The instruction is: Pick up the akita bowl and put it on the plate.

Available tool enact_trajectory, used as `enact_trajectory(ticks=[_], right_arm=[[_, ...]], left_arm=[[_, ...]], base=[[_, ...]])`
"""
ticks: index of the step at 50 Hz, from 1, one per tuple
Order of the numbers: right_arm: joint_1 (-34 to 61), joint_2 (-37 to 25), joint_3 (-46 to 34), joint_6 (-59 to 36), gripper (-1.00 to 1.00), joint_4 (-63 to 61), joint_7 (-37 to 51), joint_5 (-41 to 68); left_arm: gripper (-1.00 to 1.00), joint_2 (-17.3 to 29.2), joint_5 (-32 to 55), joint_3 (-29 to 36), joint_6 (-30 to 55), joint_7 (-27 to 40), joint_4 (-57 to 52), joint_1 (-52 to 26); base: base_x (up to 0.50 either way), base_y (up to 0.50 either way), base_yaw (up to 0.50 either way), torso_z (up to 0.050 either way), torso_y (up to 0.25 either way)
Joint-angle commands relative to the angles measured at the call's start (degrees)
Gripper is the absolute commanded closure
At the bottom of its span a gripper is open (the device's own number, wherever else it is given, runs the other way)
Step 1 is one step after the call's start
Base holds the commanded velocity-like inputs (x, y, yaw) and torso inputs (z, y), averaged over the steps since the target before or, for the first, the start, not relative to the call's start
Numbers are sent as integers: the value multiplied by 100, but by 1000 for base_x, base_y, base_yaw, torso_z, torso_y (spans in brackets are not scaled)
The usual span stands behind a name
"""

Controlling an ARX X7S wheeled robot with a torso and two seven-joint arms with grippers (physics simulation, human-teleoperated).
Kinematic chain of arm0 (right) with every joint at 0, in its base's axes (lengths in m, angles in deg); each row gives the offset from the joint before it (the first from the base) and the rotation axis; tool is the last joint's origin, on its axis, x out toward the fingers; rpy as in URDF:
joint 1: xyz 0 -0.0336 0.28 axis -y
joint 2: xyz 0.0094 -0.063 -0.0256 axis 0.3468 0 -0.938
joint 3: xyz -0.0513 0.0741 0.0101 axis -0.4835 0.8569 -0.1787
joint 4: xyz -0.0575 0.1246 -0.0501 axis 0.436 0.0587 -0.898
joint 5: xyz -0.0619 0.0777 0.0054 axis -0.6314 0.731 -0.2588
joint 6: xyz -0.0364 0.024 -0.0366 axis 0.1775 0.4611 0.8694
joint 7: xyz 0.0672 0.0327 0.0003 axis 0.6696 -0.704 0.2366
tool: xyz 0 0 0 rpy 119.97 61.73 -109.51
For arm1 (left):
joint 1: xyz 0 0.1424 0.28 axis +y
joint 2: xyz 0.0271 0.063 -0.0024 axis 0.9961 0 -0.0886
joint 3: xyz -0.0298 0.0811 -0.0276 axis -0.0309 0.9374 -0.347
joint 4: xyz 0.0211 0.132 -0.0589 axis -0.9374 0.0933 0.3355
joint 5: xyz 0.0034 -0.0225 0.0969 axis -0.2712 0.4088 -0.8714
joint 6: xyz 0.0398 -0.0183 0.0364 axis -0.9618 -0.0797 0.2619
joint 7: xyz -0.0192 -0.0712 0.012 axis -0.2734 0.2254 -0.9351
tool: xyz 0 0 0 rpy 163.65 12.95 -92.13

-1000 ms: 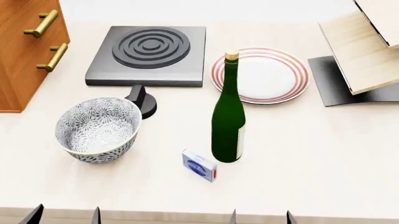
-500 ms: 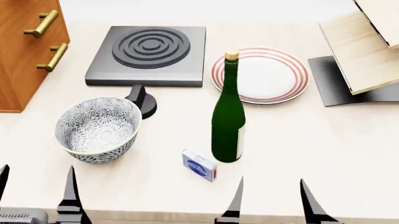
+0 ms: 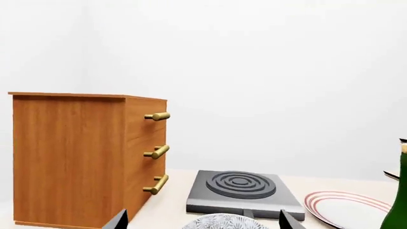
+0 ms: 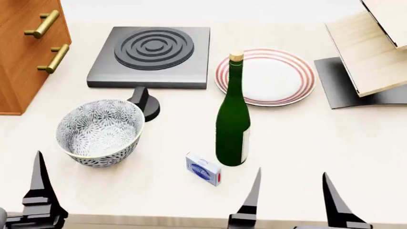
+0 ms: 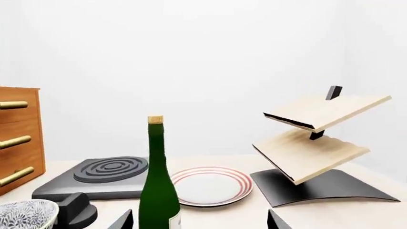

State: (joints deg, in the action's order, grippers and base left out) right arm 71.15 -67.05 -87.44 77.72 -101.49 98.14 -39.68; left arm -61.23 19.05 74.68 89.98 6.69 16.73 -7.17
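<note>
The akita bowl (image 4: 100,131), white with a dense grey leaf pattern, stands upright at the front left of the counter. Its rim (image 3: 224,222) shows between my left gripper's fingers. The plate (image 4: 266,76), white with red rings, lies flat at the back, right of centre, and also shows in the right wrist view (image 5: 210,185). My left gripper (image 3: 203,220) is open and empty, short of the bowl at the counter's front edge, and one finger (image 4: 40,188) shows in the head view. My right gripper (image 4: 292,191) is open and empty near the front edge, right of the bottle.
A tall green bottle (image 4: 233,129) stands between bowl and plate, with a small blue-and-white box (image 4: 203,168) at its foot. A grey stove burner (image 4: 152,55) with a black knob (image 4: 145,101) sits behind the bowl. There is a wooden cabinet (image 4: 25,52) far left and a wooden rack (image 4: 372,47) far right.
Both grippers' fingers have come up from the bottom edge of the head view and forward over the counter's front. The bowl, the plate and the bottle have not moved.
</note>
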Motion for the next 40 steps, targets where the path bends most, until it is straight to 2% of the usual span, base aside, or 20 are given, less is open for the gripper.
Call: enact_trajectory(ticks=[1, 40], right_arm=[[-4, -66, 12, 23, -100, -6, 61, 96], [29, -195, -43, 69, -100, 148, 184, 381]], left_arm=[[-100, 56, 133, -75, -80, 67, -24, 21], [-100, 188, 421, -162, -358, 213, 150, 80]], base=[[0, 0, 0, 0, 0], [0, -7, 0, 0, 0]])
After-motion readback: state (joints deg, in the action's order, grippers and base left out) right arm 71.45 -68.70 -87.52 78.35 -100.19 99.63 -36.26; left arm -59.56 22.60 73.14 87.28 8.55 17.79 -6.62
